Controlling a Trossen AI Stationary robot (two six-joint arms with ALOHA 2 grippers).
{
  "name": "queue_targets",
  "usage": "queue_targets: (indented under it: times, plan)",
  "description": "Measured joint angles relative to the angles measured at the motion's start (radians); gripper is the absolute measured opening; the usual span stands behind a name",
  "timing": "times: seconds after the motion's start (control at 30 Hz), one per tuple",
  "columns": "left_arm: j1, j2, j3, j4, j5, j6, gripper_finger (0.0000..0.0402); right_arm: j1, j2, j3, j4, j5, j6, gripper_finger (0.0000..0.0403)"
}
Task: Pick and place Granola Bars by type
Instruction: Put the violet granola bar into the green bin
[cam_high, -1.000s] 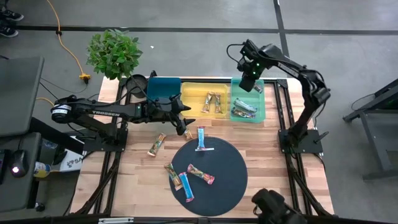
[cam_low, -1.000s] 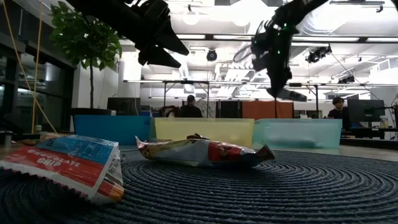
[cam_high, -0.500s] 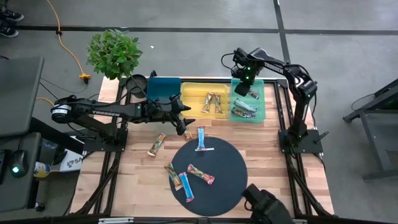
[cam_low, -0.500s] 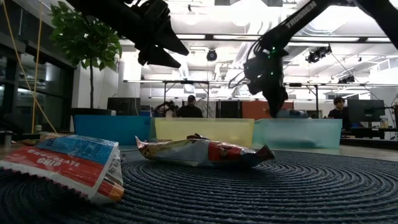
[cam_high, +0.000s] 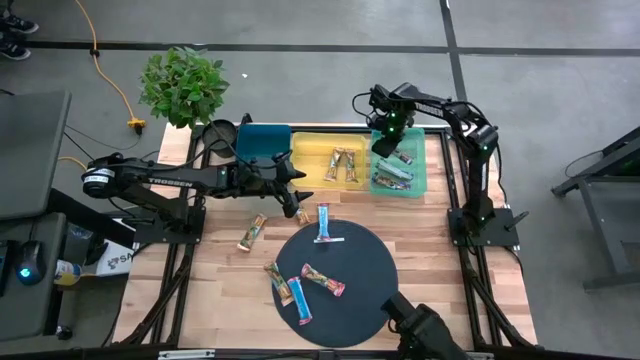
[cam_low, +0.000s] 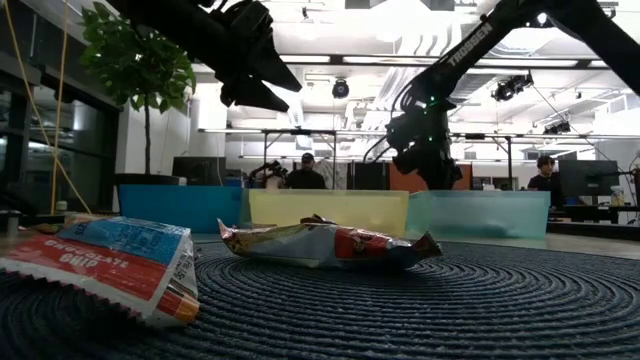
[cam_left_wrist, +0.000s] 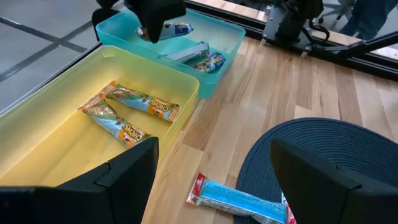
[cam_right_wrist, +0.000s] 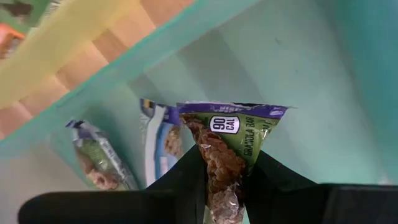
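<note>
The right gripper (cam_right_wrist: 221, 180) was clenched on a slim green-and-purple wrapped granola bar (cam_right_wrist: 227, 146), held low inside the pale green plastic tray (cam_high: 415, 186), evidently because two like bars (cam_right_wrist: 93, 152) already lay there; the tan-wrapped bars (cam_left_wrist: 134, 112) sat in the yellow plastic tray (cam_left_wrist: 37, 149); the left gripper (cam_left_wrist: 211, 174) hung released above the wooden surface (cam_high: 420, 245), near a blue-wrapped bar (cam_left_wrist: 239, 198) on the edge of the dark round mat (cam_high: 375, 270), probably its next pick.

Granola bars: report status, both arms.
Right gripper shut on green-purple bar, over green tray. Left gripper open, idle above table near yellow tray. Nothing in the way.
</note>
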Motion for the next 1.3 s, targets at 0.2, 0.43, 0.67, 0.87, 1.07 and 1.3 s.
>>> queue_targets:
  times: [0.2, 0.43, 0.67, 0.87, 1.07, 1.3]
  plan:
    - [0.0, 0.0, 0.0, 0.0, 0.0, 0.0, 0.0304, -0.007, 0.021, 0.0, -0.002, 0.033, 0.043, 0.0067]
    - [0.0, 0.0, 0.0, 0.0, 0.008, -0.001, 0.0304, -0.032, 0.022, 0.0, -0.01, 0.02, 0.06, 0.0067]
    - [0.0, 0.0, 0.0, 0.0, 0.01, -0.001, 0.0304, -0.038, 0.023, 0.0, -0.01, 0.019, 0.083, 0.0067]
    - [0.0, 0.0, 0.0, 0.001, 0.01, -0.005, 0.0304, -0.038, 0.022, 0.0, -0.006, 0.018, 0.083, 0.0067]
    - [0.0, 0.0, 0.0, 0.001, 0.01, -0.015, 0.0304, -0.038, 0.023, 0.0, -0.006, -0.03, 0.083, 0.0067]
    - [0.0, 0.0, -0.001, 0.001, 0.011, -0.019, 0.0304, -0.037, 0.023, -0.07, 0.006, -0.038, 0.083, 0.0067]
